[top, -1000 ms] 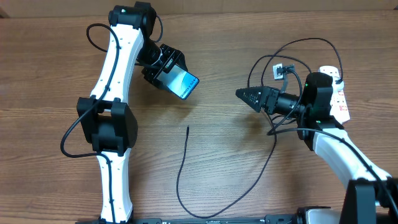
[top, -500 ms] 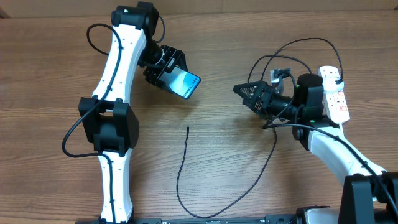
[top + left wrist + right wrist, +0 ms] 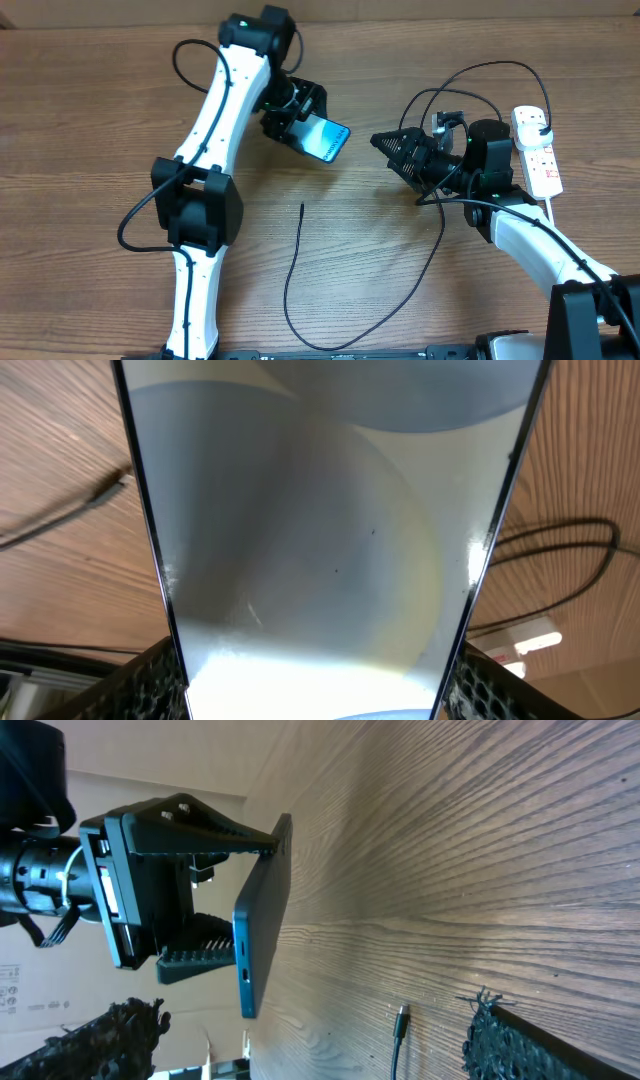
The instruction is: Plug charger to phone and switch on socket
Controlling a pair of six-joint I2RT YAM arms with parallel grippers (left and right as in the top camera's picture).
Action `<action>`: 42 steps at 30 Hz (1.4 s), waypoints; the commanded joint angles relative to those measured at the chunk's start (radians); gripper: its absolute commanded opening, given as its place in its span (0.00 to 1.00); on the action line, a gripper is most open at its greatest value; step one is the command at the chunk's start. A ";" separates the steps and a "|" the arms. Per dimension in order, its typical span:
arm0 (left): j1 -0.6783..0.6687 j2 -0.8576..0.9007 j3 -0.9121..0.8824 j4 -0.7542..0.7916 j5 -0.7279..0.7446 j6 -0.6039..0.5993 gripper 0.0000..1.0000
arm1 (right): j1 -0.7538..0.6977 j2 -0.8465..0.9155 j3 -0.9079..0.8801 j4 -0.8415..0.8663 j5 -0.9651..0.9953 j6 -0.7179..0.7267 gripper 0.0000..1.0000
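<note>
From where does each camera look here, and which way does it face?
Overhead: above the table, looking down at the left gripper holding the phone, the open right gripper, charger, power strip.
Left wrist: on the left arm, facing the phone's glossy face; own fingers at bottom corners.
Right wrist: low, looking along the table at the phone edge-on; own fingers below.
Shared: all show the phone.

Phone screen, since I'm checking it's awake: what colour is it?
The phone shows a bright light-blue screen, clearest in the overhead view.
</note>
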 commanded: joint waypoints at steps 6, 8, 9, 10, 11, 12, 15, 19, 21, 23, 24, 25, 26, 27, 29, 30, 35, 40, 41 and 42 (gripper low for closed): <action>-0.098 -0.003 0.030 0.065 -0.001 -0.074 0.04 | 0.005 -0.002 0.022 0.002 0.027 0.003 1.00; -0.115 -0.003 0.030 0.078 -0.001 -0.089 0.04 | 0.005 -0.002 0.022 0.002 0.028 0.003 1.00; -0.125 -0.003 0.030 0.081 -0.001 -0.100 0.04 | 0.005 -0.002 0.022 0.002 0.030 0.003 1.00; -0.133 -0.003 0.030 0.084 -0.001 -0.111 0.04 | 0.005 -0.002 0.022 0.001 0.031 0.003 1.00; -0.139 -0.003 0.030 0.085 -0.001 -0.120 0.04 | 0.005 -0.002 0.022 -0.001 0.031 0.003 1.00; -0.146 -0.003 0.030 0.087 -0.001 -0.132 0.04 | 0.005 -0.002 0.022 -0.002 0.031 0.003 1.00; -0.161 -0.003 0.030 0.088 -0.001 -0.159 0.04 | 0.005 -0.002 0.022 -0.002 0.035 0.003 1.00; -0.174 -0.003 0.030 0.087 0.000 -0.203 0.04 | 0.005 -0.002 0.021 -0.032 0.083 -0.004 1.00; -0.177 -0.003 0.030 0.086 0.000 -0.226 0.04 | 0.005 -0.002 0.021 -0.051 0.106 -0.004 1.00; -0.181 -0.003 0.030 0.082 0.000 -0.251 0.04 | 0.005 -0.002 0.021 -0.054 0.109 -0.005 0.95; -0.182 -0.003 0.030 0.082 0.000 -0.262 0.04 | 0.005 -0.002 0.021 -0.054 0.109 -0.005 0.93; -0.185 -0.003 0.030 0.082 0.000 -0.276 0.04 | 0.005 -0.002 0.021 -0.054 0.109 -0.005 0.90; -0.187 -0.003 0.030 0.082 0.000 -0.287 0.04 | 0.005 -0.002 0.021 -0.054 0.109 -0.005 0.88; -0.188 -0.003 0.030 0.081 0.000 -0.297 0.04 | 0.005 -0.002 0.021 -0.054 0.109 -0.008 0.87; -0.193 -0.003 0.030 0.079 -0.001 -0.314 0.04 | 0.005 -0.002 0.021 -0.053 0.109 -0.028 0.82; -0.195 -0.003 0.030 0.079 0.000 -0.319 0.04 | 0.005 -0.002 0.021 -0.054 0.109 -0.032 0.81; -0.210 -0.003 0.030 0.079 -0.001 -0.335 0.04 | 0.005 -0.002 0.021 -0.054 0.108 -0.054 0.65; -0.224 -0.003 0.030 0.079 -0.019 -0.335 0.04 | 0.031 -0.002 0.021 -0.045 0.109 -0.066 0.54; -0.226 -0.003 0.030 0.079 -0.029 -0.341 0.04 | 0.035 -0.002 0.021 -0.042 0.113 -0.066 0.53; -0.228 -0.003 0.030 0.078 -0.036 -0.342 0.04 | 0.040 -0.002 0.021 -0.039 0.117 -0.066 0.51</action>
